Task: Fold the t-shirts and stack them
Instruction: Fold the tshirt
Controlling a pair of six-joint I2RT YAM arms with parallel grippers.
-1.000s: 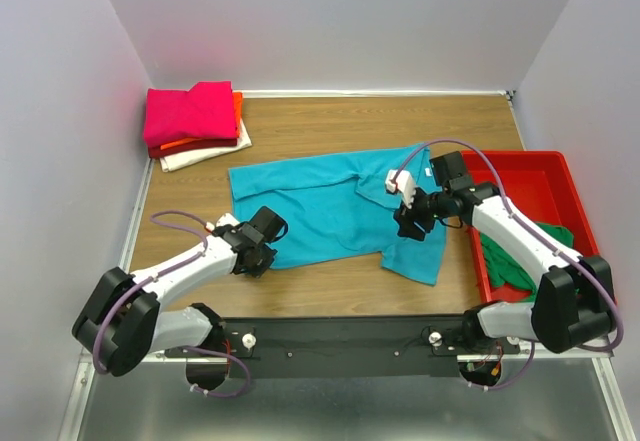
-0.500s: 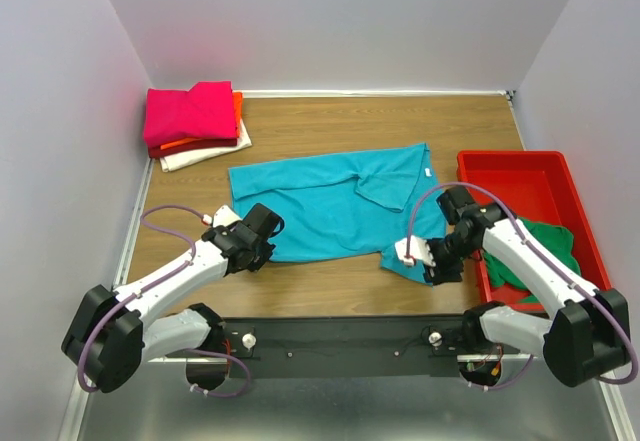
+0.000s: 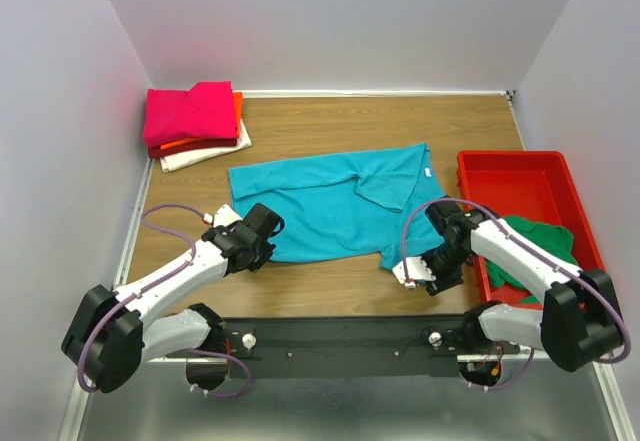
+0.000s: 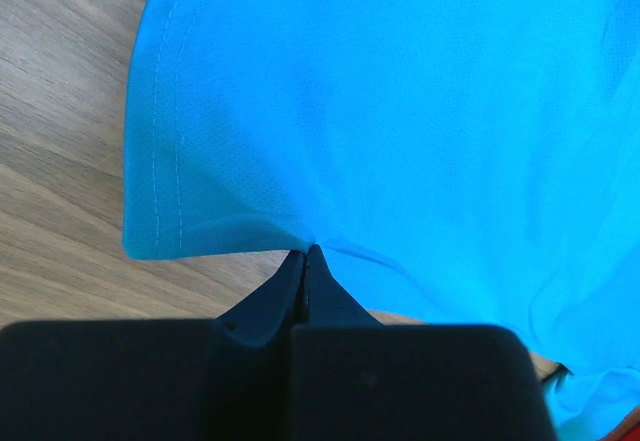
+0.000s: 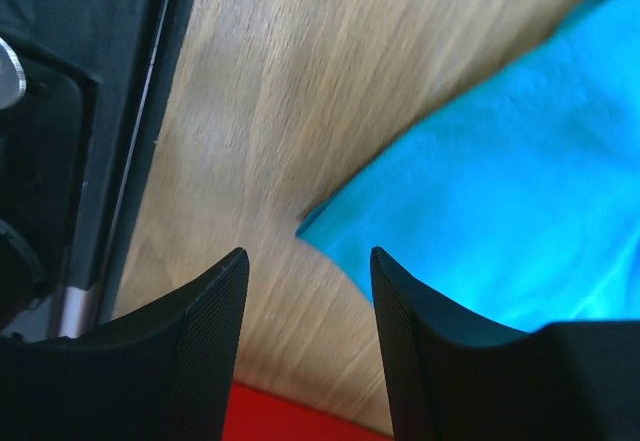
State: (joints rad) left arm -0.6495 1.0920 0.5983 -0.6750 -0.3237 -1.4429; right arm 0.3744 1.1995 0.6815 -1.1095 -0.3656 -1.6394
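A teal t-shirt (image 3: 325, 206) lies spread across the middle of the wooden table, with its far right part folded over. My left gripper (image 3: 262, 244) is shut on its near left hem; in the left wrist view the fingertips (image 4: 308, 253) pinch the teal cloth (image 4: 400, 111) into a small peak. My right gripper (image 3: 425, 273) hovers open just over the shirt's near right corner (image 5: 305, 229), which sits between the spread jaws (image 5: 308, 261). A magenta t-shirt (image 3: 192, 111) tops a folded stack with orange (image 3: 238, 109) and cream (image 3: 205, 153) ones. A green t-shirt (image 3: 535, 251) lies crumpled in the tray.
A red plastic tray (image 3: 510, 176) stands at the table's right side, close beside my right arm. The folded stack occupies the back left corner. A black rail (image 3: 340, 336) runs along the near edge. Grey walls close in the left, back and right.
My right arm has pulled back from over the shirt's right middle to its near right corner, its jaws narrowing slightly. The left gripper has kept its hold and barely shifted.
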